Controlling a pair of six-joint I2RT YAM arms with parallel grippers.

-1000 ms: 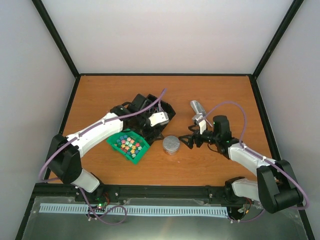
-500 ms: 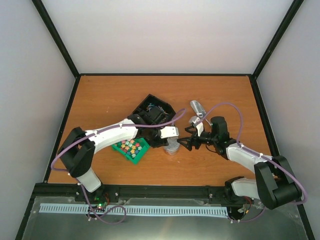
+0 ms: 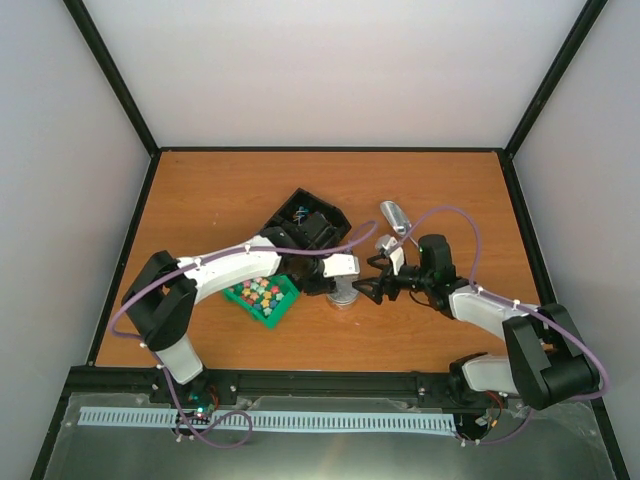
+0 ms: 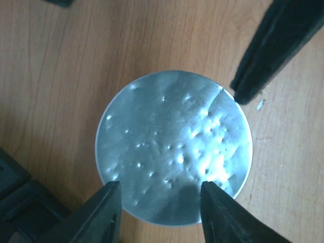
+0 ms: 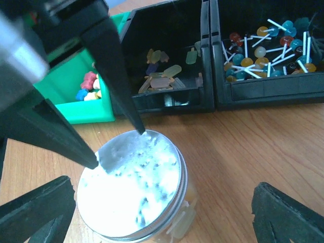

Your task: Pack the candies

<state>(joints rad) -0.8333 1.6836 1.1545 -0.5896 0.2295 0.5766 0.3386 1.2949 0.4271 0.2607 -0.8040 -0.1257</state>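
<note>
I have both arms converging on one thing: a small clear jar [image 5: 179, 220] capped with a round, dimpled silver lid [image 4: 173, 147], standing upright on the wooden table [image 3: 220, 190] between them.

The left gripper [image 4: 159, 186] hangs straight above it, pointing down. Its jaws are parted and hold nothing. In the right wrist view both tips sit on or just over the lid's far edge, though I can't tell whether they actually touch. The gap looks narrower than the lid, so I judge it can't close around the rim as it stands.

The right gripper [image 5: 163, 185] faces the jar from the side, its jaws spread very wide and empty. The jar lies dead ahead, a little off centre, with one finger just beside the rim. The jar is round with its axis vertical, so what counts is height and centring, not wrist angle.

The candies [image 5: 90, 83], small and mixed in colour, sit in a shallow green plastic tray [image 5: 86, 112] just beyond the jar. More sweets, including lollipops [image 5: 263, 48], are in the black plastic bins [image 5: 167, 104] behind it.

Some sweets are already in the jar. My read is that the right arm is better placed to clamp the body while the left works the lid.
</note>
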